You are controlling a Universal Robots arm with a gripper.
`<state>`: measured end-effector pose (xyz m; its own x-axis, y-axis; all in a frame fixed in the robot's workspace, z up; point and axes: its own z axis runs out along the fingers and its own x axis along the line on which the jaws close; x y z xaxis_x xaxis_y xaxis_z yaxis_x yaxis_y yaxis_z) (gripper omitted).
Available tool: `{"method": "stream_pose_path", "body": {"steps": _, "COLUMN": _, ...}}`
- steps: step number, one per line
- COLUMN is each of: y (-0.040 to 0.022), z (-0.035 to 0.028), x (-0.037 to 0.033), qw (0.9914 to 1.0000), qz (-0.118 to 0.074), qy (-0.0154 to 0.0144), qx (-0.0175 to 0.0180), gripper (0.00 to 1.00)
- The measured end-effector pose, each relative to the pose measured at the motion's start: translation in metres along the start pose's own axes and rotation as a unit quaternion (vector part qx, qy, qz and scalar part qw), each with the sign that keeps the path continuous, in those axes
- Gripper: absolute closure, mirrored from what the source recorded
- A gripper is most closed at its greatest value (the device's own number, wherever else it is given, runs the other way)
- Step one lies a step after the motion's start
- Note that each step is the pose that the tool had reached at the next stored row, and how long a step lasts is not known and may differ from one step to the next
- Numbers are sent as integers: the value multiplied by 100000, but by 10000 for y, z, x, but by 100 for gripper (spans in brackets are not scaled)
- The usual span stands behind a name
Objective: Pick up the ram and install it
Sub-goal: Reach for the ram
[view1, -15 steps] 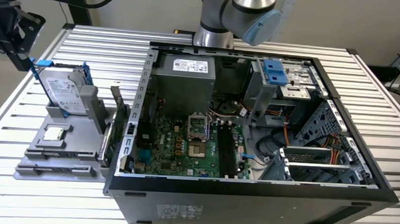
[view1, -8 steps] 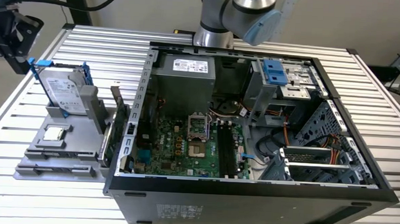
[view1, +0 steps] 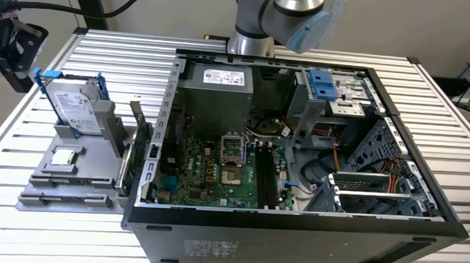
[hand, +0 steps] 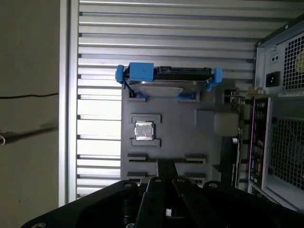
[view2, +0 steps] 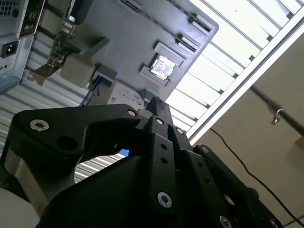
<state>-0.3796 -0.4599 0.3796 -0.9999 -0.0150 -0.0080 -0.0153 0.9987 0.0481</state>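
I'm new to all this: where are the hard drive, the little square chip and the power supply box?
Hard drive [view1: 69, 109], exterior view: its silver face.
Square chip [hand: 144, 131], first wrist view: middle of its shiny top.
Power supply box [view1: 217, 98], exterior view: its grey side.

Parts tray [view1: 66, 186] beside computer case [view1: 294, 241]

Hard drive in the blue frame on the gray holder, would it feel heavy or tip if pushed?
The hard drive looks metal-cased, so probably rigid and heavy for its size. It stands on edge in the gray holder, so a sideways push might tip it.
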Motion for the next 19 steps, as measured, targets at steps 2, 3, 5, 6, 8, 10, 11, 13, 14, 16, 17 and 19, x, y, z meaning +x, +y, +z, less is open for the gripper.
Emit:
{"method": "stream_pose_path", "body": {"steps": 2, "y": -17, "z": 3, "x": 0, "qw": 100000, "qz": -1, "qy": 20, "qx": 1, "gripper": 100}}
{"method": "stream_pose_path", "body": {"steps": 3, "y": -27, "z": 4, "x": 1, "qw": 100000, "qz": 2, "qy": 34, "qx": 3, "gripper": 100}}
{"method": "stream_pose_path", "body": {"steps": 5, "y": -49, "z": 6, "x": 1, "qw": 100000, "qz": 3, "qy": 59, "qx": 3, "gripper": 100}}
{"method": "stream_pose_path", "body": {"steps": 6, "y": -56, "z": 7, "x": 1, "qw": 100000, "qz": 3, "qy": 70, "qx": 2, "gripper": 100}}
{"method": "stream_pose_path", "body": {"steps": 8, "y": -67, "z": 10, "x": 1, "qw": 100000, "qz": 5, "qy": 88, "qx": 1, "gripper": 100}}
{"method": "stream_pose_path", "body": {"steps": 10, "y": -84, "z": 13, "x": 1, "qw": 100000, "qz": 3, "qy": 111, "qx": -1, "gripper": 100}}
{"method": "stream_pose_path", "body": {"steps": 11, "y": -96, "z": 14, "x": 2, "qw": 100000, "qz": 3, "qy": 123, "qx": -2, "gripper": 100}}
{"method": "stream_pose_path", "body": {"steps": 13, "y": -117, "z": 16, "x": 2, "qw": 100000, "qz": 8, "qy": 153, "qx": 2, "gripper": 100}}
{"method": "stream_pose_path", "body": {"steps": 14, "y": -128, "z": 17, "x": 2, "qw": 100000, "qz": 10, "qy": 165, "qx": 2, "gripper": 100}}
{"method": "stream_pose_path", "body": {"steps": 16, "y": -147, "z": 19, "x": 3, "qw": 100000, "qz": 13, "qy": 191, "qx": 1, "gripper": 100}}
{"method": "stream_pose_path", "body": {"steps": 17, "y": -158, "z": 21, "x": 3, "qw": 100000, "qz": 13, "qy": 200, "qx": 0, "gripper": 100}}
{"method": "stream_pose_path", "body": {"steps": 19, "y": -186, "z": 24, "x": 3, "qw": 100000, "qz": 11, "qy": 214, "qx": 1, "gripper": 100}}
